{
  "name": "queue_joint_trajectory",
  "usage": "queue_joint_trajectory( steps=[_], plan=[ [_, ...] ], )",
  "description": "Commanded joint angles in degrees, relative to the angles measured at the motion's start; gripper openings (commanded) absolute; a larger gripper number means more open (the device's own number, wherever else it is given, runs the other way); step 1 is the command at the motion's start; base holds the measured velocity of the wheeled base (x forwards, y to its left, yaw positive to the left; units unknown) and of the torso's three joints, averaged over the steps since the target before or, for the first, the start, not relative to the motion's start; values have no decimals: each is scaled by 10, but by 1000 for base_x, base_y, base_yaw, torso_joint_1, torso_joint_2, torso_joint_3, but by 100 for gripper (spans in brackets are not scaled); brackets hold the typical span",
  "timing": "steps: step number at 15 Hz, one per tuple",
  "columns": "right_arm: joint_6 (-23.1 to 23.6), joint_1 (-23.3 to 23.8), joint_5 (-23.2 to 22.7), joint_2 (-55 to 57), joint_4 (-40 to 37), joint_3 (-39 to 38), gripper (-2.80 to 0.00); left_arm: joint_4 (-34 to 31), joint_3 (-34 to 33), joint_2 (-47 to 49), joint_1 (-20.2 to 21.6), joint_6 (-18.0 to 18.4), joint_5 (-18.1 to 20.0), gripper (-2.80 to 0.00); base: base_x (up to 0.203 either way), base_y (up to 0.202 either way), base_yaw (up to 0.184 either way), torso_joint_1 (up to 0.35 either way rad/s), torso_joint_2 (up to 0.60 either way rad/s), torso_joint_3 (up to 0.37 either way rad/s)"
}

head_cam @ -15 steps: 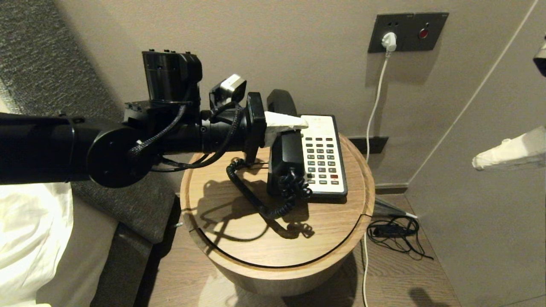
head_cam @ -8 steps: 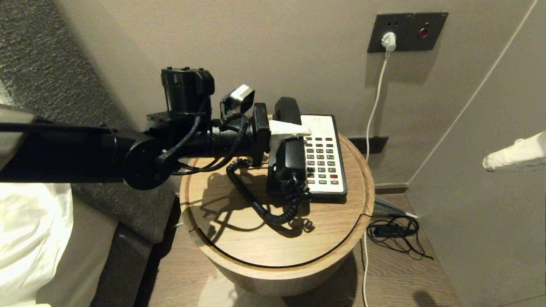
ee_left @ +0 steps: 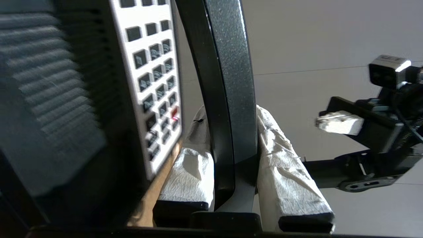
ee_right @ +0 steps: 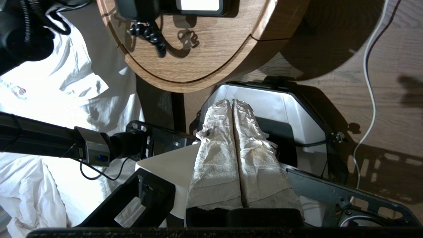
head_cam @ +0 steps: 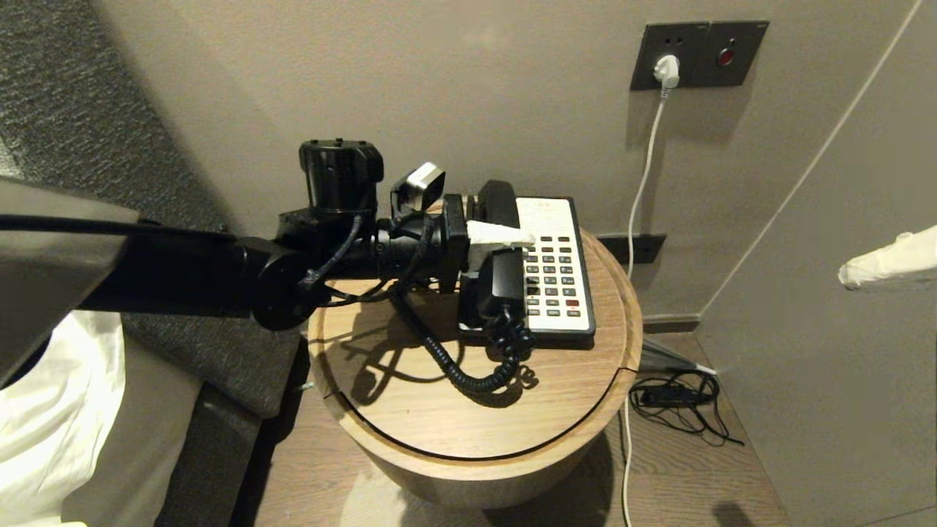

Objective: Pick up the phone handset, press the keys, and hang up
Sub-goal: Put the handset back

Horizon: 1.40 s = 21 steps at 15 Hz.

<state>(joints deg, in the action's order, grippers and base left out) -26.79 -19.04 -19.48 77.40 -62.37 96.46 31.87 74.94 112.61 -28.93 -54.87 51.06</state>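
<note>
The black handset is gripped by my left gripper, which reaches in from the left. It hangs close over the black cradle side of the phone base, which has a white keypad. I cannot tell whether handset and cradle touch. In the left wrist view the handset stands between the white-wrapped fingers, with the keypad beside it. The coiled cord lies on the round wooden table. My right gripper is shut and empty, in the air far right; its wrist view shows it above the robot's base.
A white plug sits in the wall socket, and its cable runs down past a tangle of black wire on the floor. A bed with white linen stands at the left. The table's front half is bare wood.
My left gripper has carried the handset down and to the right, closer to the phone base. The cord has slackened onto the table. My right gripper has drifted slightly right.
</note>
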Motion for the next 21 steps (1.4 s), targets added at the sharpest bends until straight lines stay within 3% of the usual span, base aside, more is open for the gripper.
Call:
queue_joint_trajectory(
  steps=[1, 11, 12, 21],
  plan=[
    [-1, 0, -1, -2, -6, 0, -280, 6, -1, 15, 5, -3, 3, -280, 0, 0, 0, 0, 0, 0],
    [-1, 0, -2, -15, -8, -12, -280, 19, 25, 50, 13, -3, 6, -280, 0, 0, 0, 0, 0, 0],
    [-1, 0, -3, -15, -8, -15, -280, 19, 29, 52, 13, -3, 7, 0, 0, 0, 0, 0, 0, 0],
    [-1, -1, -2, -20, -10, -10, -280, 21, 23, 26, 20, 4, -9, 0, 0, 0, 0, 0, 0, 0]
  ],
)
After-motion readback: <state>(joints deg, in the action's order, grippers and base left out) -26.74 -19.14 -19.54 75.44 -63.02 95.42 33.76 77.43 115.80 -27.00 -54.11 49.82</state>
